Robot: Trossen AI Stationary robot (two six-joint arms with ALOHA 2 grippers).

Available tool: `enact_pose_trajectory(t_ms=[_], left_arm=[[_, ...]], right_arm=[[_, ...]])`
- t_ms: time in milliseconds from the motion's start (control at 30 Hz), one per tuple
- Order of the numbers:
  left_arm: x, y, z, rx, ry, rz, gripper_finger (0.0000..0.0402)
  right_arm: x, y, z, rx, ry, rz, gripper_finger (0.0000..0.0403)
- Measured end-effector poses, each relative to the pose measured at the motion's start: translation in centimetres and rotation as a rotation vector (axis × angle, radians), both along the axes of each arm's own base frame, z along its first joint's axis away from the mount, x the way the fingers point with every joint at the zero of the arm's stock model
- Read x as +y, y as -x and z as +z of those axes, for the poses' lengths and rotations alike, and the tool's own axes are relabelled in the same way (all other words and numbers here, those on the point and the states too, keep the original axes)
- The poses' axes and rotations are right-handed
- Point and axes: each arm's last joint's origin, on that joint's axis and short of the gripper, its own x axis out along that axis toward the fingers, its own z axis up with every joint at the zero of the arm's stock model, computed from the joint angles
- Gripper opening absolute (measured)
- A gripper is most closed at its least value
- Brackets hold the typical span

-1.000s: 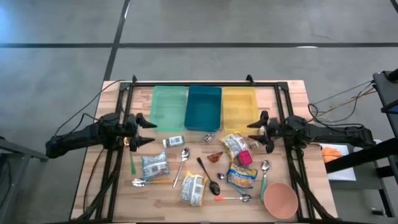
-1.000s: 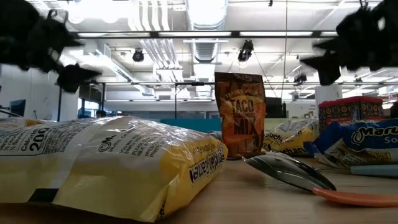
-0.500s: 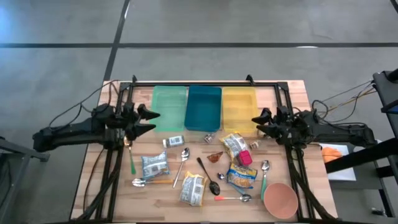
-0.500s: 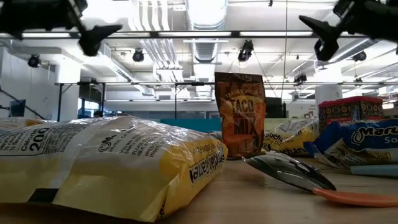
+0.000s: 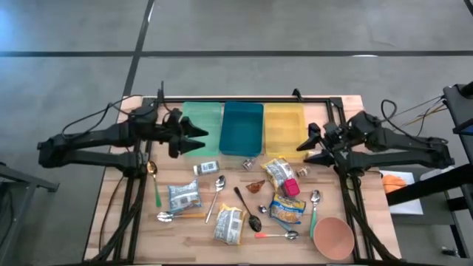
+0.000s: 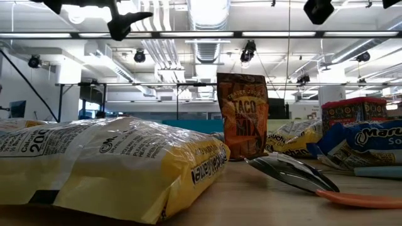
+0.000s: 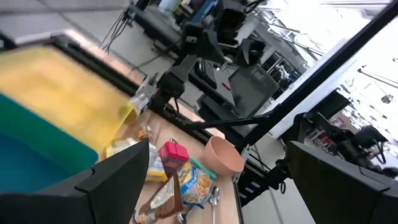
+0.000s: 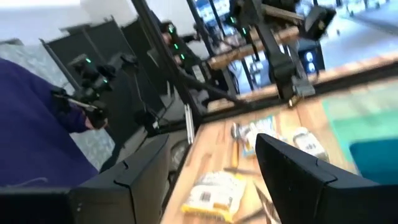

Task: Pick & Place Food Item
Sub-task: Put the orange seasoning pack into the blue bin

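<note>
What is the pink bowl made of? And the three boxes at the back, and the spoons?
The pink bowl looks like matte plastic: even colour, no glint. The green bin, teal bin and yellow bin seem to be plastic too, the green and yellow ones slightly see-through. The spoon is probably polished metal, since it mirrors the ceiling lights. Its orange handle looks like plastic.

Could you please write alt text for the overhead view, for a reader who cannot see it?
Seen from above, the left gripper hangs open over the green bin, and the right gripper, also open, by the yellow bin; a teal bin sits between them. Snack packets, spoons and a pink bowl lie scattered on the wooden table.
</note>
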Motion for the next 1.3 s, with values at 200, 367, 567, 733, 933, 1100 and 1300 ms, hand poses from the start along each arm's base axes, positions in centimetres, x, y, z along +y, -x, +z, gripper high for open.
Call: enact_pose_trajectory(t_ms=[200,367,567,733,933,1100,1300], left_arm=[[0.2,-0.9,-1.1,0.067,0.117,0.024,0.0385],[0.4,-1.7,-1.8,0.116,0.213,0.034,0.0385],[0.2,-1.8,-2.0,0.133,0.241,-0.039,0.0385],[0.1,-1.3,-1.4,0.103,0.231,-0.054,0.0385],[-0.2,-0.4,-0.6,0.049,0.167,-0.067,0.0385],[-0.3,0.1,-0.2,0.03,0.156,-0.068,0.0385],[-0.3,0.5,-0.5,0.083,0.195,-0.059,0.0385]], right_arm=[[0.0,-0.2,0.0,0.019,-0.02,-0.003,0.0235],[-0.1,-0.8,0.1,-0.005,-0.023,-0.01,0.0235],[-0.2,-1.5,0.3,0.012,-0.032,-0.011,0.0235],[-0.3,-2.5,0.3,0.032,-0.074,-0.013,0.0235],[-0.5,-4.3,-0.6,0.107,-0.097,-0.017,0.0235],[-0.7,-6.3,-0.9,0.174,-0.095,-0.005,0.0235],[-0.9,-8.5,-1.6,0.228,-0.058,0.029,0.0235]])
